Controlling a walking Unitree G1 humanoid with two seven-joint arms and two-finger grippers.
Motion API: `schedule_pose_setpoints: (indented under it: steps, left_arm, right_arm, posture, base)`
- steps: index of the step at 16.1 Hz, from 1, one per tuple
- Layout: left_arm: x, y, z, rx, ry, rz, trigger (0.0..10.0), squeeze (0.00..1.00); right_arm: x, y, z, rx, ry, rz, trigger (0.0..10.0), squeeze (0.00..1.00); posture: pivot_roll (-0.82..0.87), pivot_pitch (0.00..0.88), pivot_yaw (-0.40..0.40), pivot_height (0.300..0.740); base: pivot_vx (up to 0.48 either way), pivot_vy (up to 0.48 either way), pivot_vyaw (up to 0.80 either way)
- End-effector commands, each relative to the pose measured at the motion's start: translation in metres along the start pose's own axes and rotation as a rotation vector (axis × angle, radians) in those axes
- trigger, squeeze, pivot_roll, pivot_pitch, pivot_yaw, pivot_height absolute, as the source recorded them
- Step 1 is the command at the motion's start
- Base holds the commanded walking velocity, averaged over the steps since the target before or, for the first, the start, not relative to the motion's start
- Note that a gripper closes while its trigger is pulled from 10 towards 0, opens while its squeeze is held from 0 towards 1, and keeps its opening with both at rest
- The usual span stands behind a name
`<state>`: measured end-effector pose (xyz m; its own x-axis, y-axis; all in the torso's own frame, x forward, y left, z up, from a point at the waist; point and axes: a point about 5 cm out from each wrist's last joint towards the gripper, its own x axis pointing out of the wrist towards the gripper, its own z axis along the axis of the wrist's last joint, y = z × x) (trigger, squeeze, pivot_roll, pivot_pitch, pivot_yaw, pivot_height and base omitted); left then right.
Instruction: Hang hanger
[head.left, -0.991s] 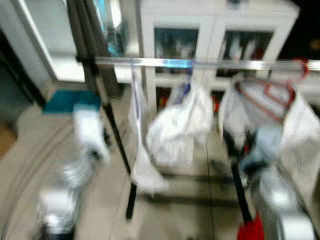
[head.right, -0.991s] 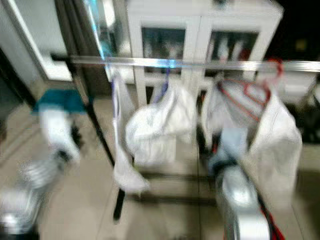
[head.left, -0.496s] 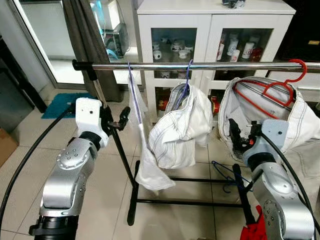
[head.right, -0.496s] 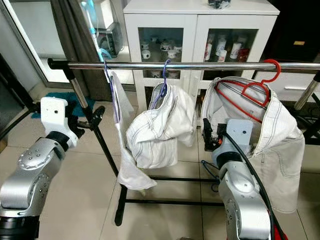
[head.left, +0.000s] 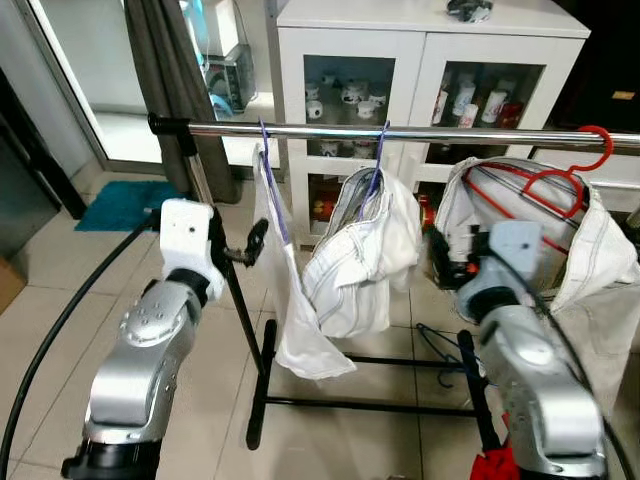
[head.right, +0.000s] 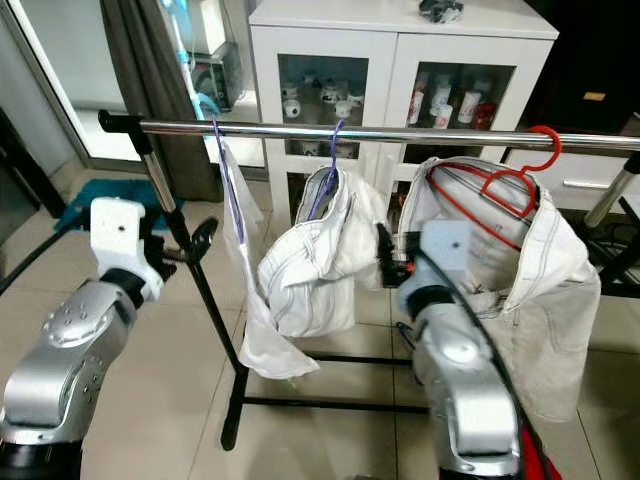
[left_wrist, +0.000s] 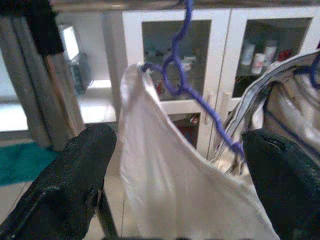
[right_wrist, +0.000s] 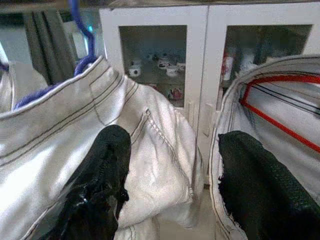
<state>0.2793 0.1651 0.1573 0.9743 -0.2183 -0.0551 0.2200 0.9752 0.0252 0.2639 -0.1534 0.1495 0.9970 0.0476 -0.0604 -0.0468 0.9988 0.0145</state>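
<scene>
Hang hanger: both grippers empty, hangers already on rail.
Left gripper (head.left: 258, 238) spread wide, just short of the white cloth on the purple hanger (left_wrist: 182, 82); right gripper (right_wrist: 170, 192) equally agape between jeans (head.right: 305, 270) and red hanger (head.right: 520, 175). All three hang from the rail (head.left: 400, 132). Judgement: hanging appears done; next move calls for retreat without snagging cloth.

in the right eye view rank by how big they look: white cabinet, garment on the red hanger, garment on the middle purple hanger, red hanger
1. White cabinet, though it stands farther back.
2. Garment on the red hanger.
3. Garment on the middle purple hanger.
4. Red hanger, partly tucked inside its garment.
</scene>
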Motion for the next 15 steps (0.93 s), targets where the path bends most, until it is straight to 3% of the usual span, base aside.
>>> schedule_pose_setpoints:
  steps: [1,2,3,4,5,7,8,13,15]
  left_arm:
    - [-0.001,0.004,0.002,0.001,-0.011,0.008,10.0,0.08]
    - [0.002,0.001,0.004,0.017,-0.030,-0.016,10.0,0.45]
    - [0.004,-0.002,0.005,0.033,-0.034,-0.037,10.0,0.47]
    - [0.008,-0.006,0.005,0.020,-0.040,-0.056,10.0,0.80]
    - [0.010,-0.007,0.006,0.028,-0.049,-0.054,10.0,0.76]
    - [0.011,-0.009,0.009,0.049,-0.060,-0.066,10.0,0.74]
    - [0.008,-0.008,0.012,0.062,-0.071,-0.074,10.0,0.74]
    - [0.004,-0.008,0.009,0.063,-0.074,-0.063,10.0,0.74]
    - [0.003,-0.009,0.009,0.070,-0.076,-0.063,10.0,0.74]
  right_arm:
    - [-0.002,0.000,0.001,-0.028,-0.004,0.002,10.0,0.00]
    - [-0.006,-0.003,-0.001,0.006,0.009,0.003,10.0,0.00]
    - [-0.010,-0.009,-0.002,0.031,0.019,-0.033,10.0,0.00]
    - [-0.013,-0.013,-0.003,-0.006,0.002,-0.070,10.0,0.65]
    - [-0.013,-0.015,-0.002,-0.040,-0.010,-0.093,10.0,1.00]
    - [-0.012,-0.015,0.000,-0.064,-0.031,-0.100,10.0,1.00]
    - [-0.006,-0.008,0.001,-0.025,-0.020,-0.075,10.0,1.00]
    - [-0.005,0.005,0.012,-0.080,-0.124,0.028,10.0,1.00]
    - [-0.002,0.004,0.011,-0.076,-0.111,0.032,10.0,1.00]
  posture:
    - [-0.15,0.000,0.038,0.740]
    - [-0.17,0.000,0.051,0.740]
    - [-0.18,0.000,0.062,0.740]
    - [-0.19,0.000,0.082,0.740]
    - [-0.19,0.000,0.085,0.740]
    - [-0.17,0.000,0.078,0.740]
    - [-0.16,0.000,0.071,0.740]
    - [-0.15,0.000,0.051,0.740]
    - [-0.14,0.000,0.036,0.740]
  base:
    - [0.000,0.000,0.00]
    - [0.000,0.000,0.00]
    - [0.000,0.000,0.00]
    - [0.000,0.000,0.00]
    - [0.000,0.000,0.00]
    - [0.000,0.000,0.00]
    - [0.000,0.000,0.00]
    - [0.000,-0.411,0.00]
    - [0.000,-0.480,0.00]
